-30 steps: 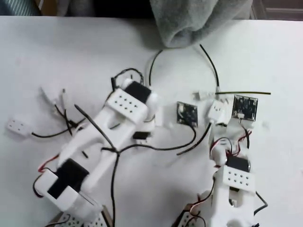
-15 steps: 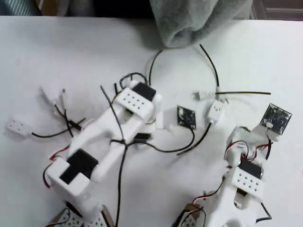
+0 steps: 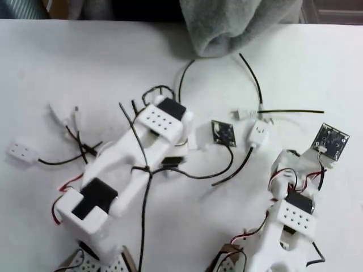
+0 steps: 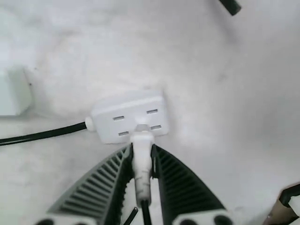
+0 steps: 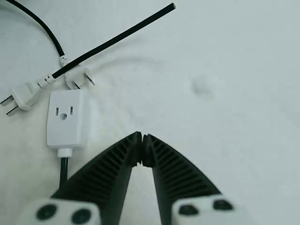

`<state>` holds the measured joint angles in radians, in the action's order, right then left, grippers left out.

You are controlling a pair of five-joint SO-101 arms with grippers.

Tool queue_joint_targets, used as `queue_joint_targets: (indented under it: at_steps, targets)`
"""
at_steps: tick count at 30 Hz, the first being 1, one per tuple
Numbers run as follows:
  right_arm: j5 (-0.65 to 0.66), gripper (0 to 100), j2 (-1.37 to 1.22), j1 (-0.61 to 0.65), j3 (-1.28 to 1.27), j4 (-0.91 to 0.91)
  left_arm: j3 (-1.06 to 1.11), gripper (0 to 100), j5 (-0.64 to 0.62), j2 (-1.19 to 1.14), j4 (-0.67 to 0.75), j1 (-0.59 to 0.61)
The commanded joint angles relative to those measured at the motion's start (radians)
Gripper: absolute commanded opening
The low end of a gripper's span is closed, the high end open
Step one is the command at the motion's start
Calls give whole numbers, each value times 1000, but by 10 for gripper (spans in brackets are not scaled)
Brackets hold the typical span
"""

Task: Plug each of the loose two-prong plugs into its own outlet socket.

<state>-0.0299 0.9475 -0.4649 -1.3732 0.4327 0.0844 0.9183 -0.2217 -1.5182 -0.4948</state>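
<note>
Over the last second the right arm (image 3: 292,212) has been swung away from the single socket block (image 5: 65,119) near the middle of the bench (image 3: 68,62) and out towards the right side. Over the last half second it has hardly been moved. The left arm (image 3: 122,164) has been lowered a little in the same time. From this it is judged that the insertion in hand belongs to the left arm alone, and that the plugs by the single block are left for a later step. In the left wrist view the left claw (image 4: 141,151) is seen pinching a white plug (image 4: 142,139) by its body. The plug's nose is set against the face of a four-slot socket block (image 4: 129,116), a contact that is covered by the arm in the high view. The prongs are hidden, so it cannot be told whether the plug is seated. In the right wrist view the right claw (image 5: 141,140) is seen pressed together on nothing above bare bench. Two loose plugs (image 5: 21,96) are also shown there lying just beside the single block, unplugged. In the high view a further socket block (image 3: 21,152) is shown far to the left, well apart from both arms.
</note>
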Motion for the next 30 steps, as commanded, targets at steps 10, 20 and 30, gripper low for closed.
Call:
queue_joint_targets:
  at_steps: [10, 20, 30]
  targets:
    - [-6, 24, -5, 7, 5, -22, -170, 24, -89, -10, -103, -58]
    - [-6, 24, -5, 7, 5, -22, -163, 24, -89, -13, -95, -61]
    - [-9, 24, -5, 2, 5, -22, -144, 24, -92, -125, -48, -76]
